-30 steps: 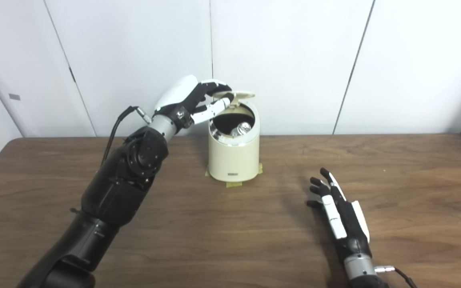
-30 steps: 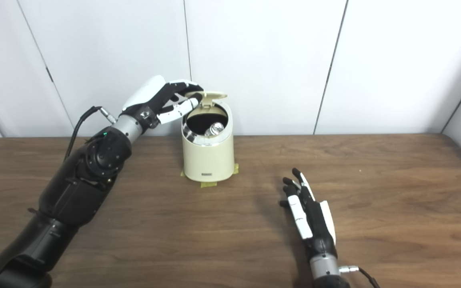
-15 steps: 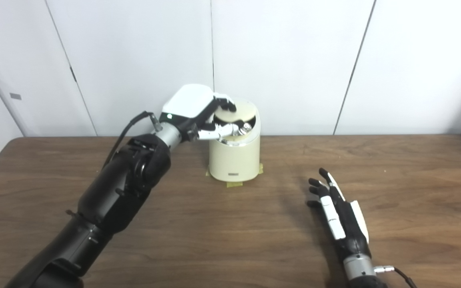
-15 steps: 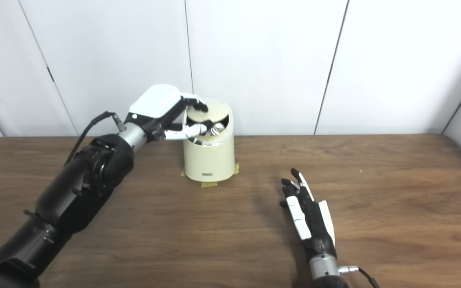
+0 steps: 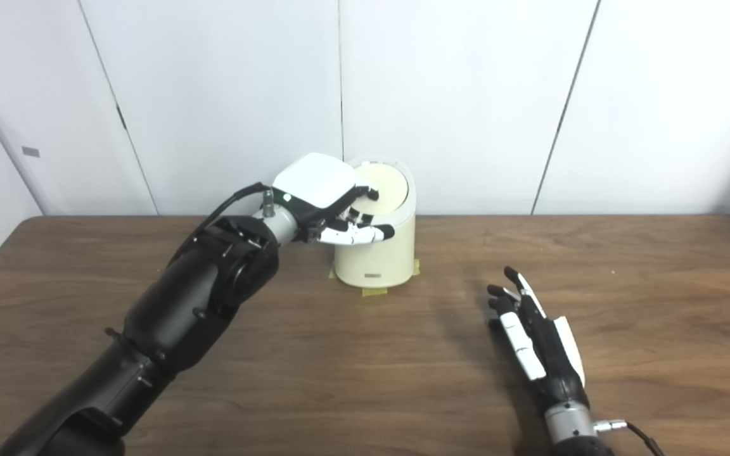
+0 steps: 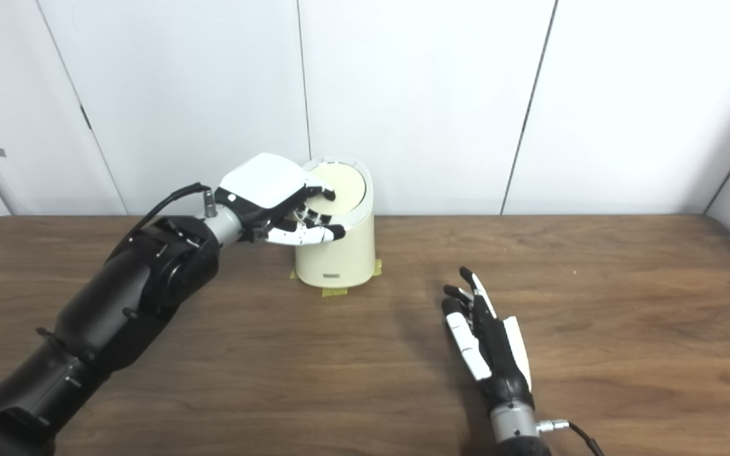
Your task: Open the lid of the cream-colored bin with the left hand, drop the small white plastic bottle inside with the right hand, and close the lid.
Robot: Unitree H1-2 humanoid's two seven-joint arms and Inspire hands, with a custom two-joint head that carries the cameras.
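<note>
Left robot hand [image 5: 324, 196] hides lid's [image 5: 383, 183] left edge, bin [image 5: 374, 253] contents unseen

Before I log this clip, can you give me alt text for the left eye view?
The left hand rests its fingers on the closed lid of a cream-colored bin at the far side of a wooden table. The right hand is held open above the table, empty.

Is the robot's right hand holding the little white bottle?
No, the right hand is held empty above the table, fingers apart.
</note>
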